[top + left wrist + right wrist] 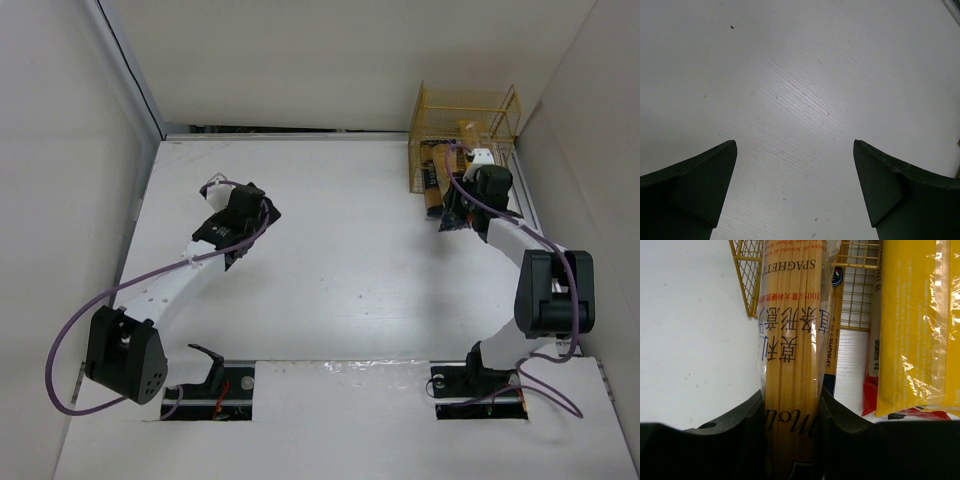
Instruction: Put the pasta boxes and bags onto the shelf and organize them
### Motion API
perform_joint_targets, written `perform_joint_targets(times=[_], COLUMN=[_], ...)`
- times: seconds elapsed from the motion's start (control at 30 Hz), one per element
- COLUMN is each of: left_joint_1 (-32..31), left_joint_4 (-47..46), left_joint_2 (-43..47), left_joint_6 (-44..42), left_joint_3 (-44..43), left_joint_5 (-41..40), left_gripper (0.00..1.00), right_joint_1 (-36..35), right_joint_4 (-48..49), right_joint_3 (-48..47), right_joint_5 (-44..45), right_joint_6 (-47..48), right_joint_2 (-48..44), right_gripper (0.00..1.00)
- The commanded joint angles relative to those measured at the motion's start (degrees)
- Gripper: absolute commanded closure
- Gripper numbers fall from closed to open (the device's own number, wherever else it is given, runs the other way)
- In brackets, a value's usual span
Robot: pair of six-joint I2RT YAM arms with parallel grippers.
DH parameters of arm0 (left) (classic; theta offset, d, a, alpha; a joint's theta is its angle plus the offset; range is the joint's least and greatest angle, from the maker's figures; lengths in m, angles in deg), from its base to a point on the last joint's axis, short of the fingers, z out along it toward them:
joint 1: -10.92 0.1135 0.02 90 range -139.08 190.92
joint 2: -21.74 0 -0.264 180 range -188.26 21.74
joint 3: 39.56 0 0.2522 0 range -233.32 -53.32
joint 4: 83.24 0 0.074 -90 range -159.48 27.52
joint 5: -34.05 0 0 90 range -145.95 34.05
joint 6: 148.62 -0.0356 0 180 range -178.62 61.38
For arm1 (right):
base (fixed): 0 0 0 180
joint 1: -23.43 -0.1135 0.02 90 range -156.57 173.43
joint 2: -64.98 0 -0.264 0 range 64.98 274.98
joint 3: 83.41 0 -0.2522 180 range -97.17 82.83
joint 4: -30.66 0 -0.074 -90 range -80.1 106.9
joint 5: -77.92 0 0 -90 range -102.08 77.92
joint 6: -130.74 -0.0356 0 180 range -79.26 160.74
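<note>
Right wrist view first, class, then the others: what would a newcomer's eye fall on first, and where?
A tan spaghetti bag fills the right wrist view's middle, held in the right gripper, jaws shut on it, with a yellow bag to its right. From above, the yellow wire shelf stands out at the table's far right corner. The left gripper hangs open over the white table.

Left gripper (794,150) agape, right gripper (791,405) clenched.
</note>
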Motion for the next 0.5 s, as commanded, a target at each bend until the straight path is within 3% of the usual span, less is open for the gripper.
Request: perform_joint_targets(times=[0.0, 0.17, 0.47], left_joint_1=[1.01, 1.55, 1.55], left_joint_4=[-0.97, -1.5, -1.5], left_joint_2=[0.0, -0.61, -1.67], left_joint_6=[-0.42, -0.42, -0.95], left_joint_3=[-0.51, 0.01, -0.51], left_joint_5=[-0.16, 0.89, 1.51], left_gripper=[0.0, 0.0, 0.0], right_joint_1=[0.66, 0.66, 0.66], right_joint_4=[13.5, 17.88, 17.9], right_joint_3=[-5.44, -6.66, -17.03], right_joint_5=[-0.65, -1.79, -2.41], right_joint_6=[-2.36, -4.99, -6.75], right_joint_2=[-0.57, 2.4, 11.64], right_gripper=[1.0, 1.0, 1.0])
